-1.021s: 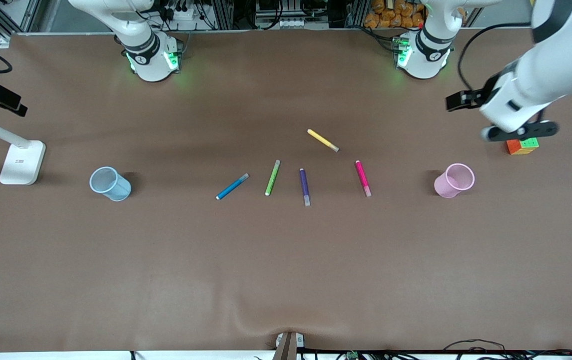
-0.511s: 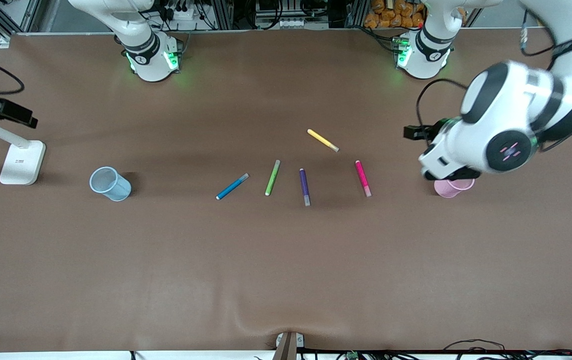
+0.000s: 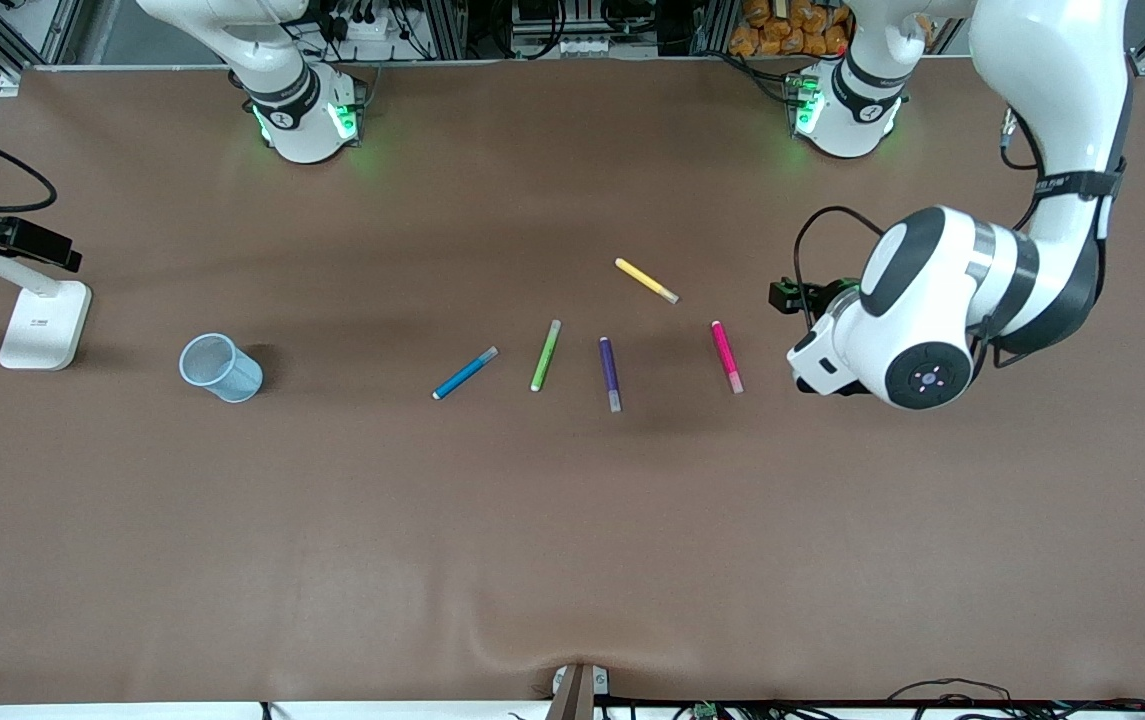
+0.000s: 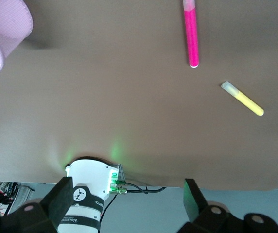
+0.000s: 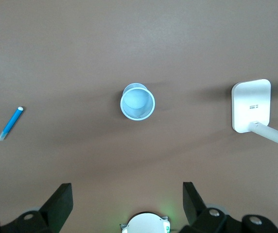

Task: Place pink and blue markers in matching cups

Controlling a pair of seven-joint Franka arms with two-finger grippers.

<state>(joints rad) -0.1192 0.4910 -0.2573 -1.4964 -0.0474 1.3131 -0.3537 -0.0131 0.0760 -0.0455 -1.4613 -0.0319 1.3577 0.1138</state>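
Observation:
The pink marker (image 3: pixel 727 356) and the blue marker (image 3: pixel 465 372) lie flat near the table's middle. The pale blue cup (image 3: pixel 220 367) stands toward the right arm's end. The pale pink cup (image 4: pixel 3 39) shows only in the left wrist view; in the front view the left arm's wrist (image 3: pixel 917 335) covers it. My left gripper (image 4: pixel 128 196) is open and empty, up in the air over the table between the pink cup and the pink marker (image 4: pixel 191 36). My right gripper (image 5: pixel 128 196) is open and empty, high over the blue cup (image 5: pixel 137 101), with the blue marker (image 5: pixel 11 123) off to one side.
A lime green pen (image 3: pixel 545 355) and a dark purple pen (image 3: pixel 609 373) lie between the two markers. A yellow pen (image 3: pixel 646 280) lies farther from the front camera. A white lamp base (image 3: pixel 44 322) stands at the right arm's end, beside the blue cup.
The left arm has swung down from the left arm's end of the table toward the middle and now covers the pink cup. The dark part of the right hand at the table's edge shifted slightly.

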